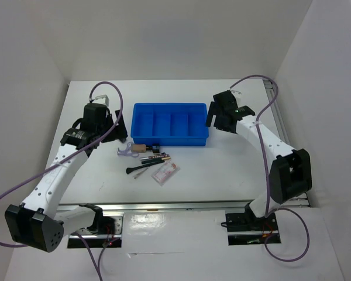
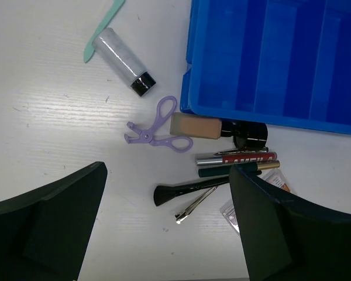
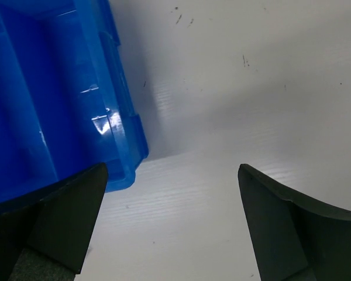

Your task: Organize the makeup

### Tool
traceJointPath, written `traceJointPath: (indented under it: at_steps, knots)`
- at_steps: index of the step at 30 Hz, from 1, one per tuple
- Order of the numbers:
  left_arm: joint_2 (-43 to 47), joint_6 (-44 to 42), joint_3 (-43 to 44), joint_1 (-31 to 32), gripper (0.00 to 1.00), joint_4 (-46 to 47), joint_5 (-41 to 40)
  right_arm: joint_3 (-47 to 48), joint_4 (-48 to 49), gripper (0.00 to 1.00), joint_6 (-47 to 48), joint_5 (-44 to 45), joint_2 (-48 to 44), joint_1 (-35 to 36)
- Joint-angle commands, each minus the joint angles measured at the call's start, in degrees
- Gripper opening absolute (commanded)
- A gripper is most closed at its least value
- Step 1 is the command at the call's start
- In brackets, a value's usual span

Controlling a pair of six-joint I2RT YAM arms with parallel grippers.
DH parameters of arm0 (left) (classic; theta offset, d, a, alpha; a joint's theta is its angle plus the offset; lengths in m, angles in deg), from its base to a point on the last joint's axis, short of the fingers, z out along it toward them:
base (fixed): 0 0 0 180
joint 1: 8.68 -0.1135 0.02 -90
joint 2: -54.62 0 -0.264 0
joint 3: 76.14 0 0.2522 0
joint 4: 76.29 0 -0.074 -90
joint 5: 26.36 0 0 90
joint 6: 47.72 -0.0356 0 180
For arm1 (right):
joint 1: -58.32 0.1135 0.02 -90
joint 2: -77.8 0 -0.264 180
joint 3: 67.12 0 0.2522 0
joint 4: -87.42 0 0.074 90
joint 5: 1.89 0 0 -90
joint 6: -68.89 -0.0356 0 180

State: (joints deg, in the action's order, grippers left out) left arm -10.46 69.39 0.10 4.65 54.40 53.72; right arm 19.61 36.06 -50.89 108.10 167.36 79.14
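Note:
The makeup lies loose in front of the blue tray point(image 1: 171, 124). The left wrist view shows a lilac plastic piece point(image 2: 158, 126), a tan stub with a black cap point(image 2: 196, 126), a red-and-silver tube point(image 2: 237, 158), a dark pencil with a gold end point(image 2: 222, 172), a black-tipped brush point(image 2: 184, 189), a silver clip point(image 2: 194, 206) and a clear pinkish packet point(image 2: 230, 211). My left gripper point(image 2: 168, 170) is open and empty near the tray's left end. My right gripper point(image 3: 172, 170) is open and empty over bare table beside the tray's right end point(image 3: 76, 105).
A silver tube with a black cap point(image 2: 126, 61) and a teal spatula point(image 2: 102, 29) lie left of the tray. The tray's compartments point(image 2: 269, 58) hold nothing. White walls close in the table on the left, back and right. The pile also shows from above point(image 1: 149, 159).

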Motion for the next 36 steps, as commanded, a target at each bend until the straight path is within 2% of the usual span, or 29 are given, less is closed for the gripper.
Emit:
traceJointPath:
  at_steps: [1,6,9,13,17,19,21,28,31,36]
  knots:
    - [1.0,-0.9,0.5,0.2,1.00,1.6,0.9,-1.0,3.8,1.00,1.7,-2.2,-3.6,-0.3]
    - [0.0,1.2,0.5,0.2,1.00,-0.9,-3.2,-4.1,3.8,1.00,0.3,-1.4,-7.9,-0.3]
    - [-2.1,0.7,1.2,0.8,1.00,-2.7,-4.5,-5.7,7.3,1.00,5.4,-5.7,-9.3,-0.3]
    - [-3.5,0.7,1.8,2.1,1.00,-3.3,-7.5,-4.2,2.6,1.00,4.7,-3.0,-7.3,0.4]
    - [-5.4,2.1,2.3,2.7,0.97,-3.9,-9.4,-8.1,5.8,1.00,9.8,-10.8,-9.2,-0.4]
    - [-7.2,2.8,2.3,2.7,0.97,-4.5,-11.4,-8.7,5.8,1.00,9.8,-11.5,-9.8,-1.0]
    - [-9.0,4.1,2.9,3.4,0.97,-6.1,-12.9,-8.7,5.8,1.00,9.8,-12.3,-10.5,-1.0]
    - [-16.8,16.5,7.3,3.4,0.92,-9.2,-20.3,-8.1,7.9,1.00,12.4,-15.1,-11.6,-1.6]
    - [-18.6,17.1,7.9,1.7,0.97,-6.6,-20.3,-8.1,8.4,1.00,11.8,-13.2,-11.6,-1.6]
    - [-22.8,10.7,9.8,-2.4,1.00,1.0,-12.3,-11.3,10.6,1.00,10.0,-13.7,-14.8,-1.6]
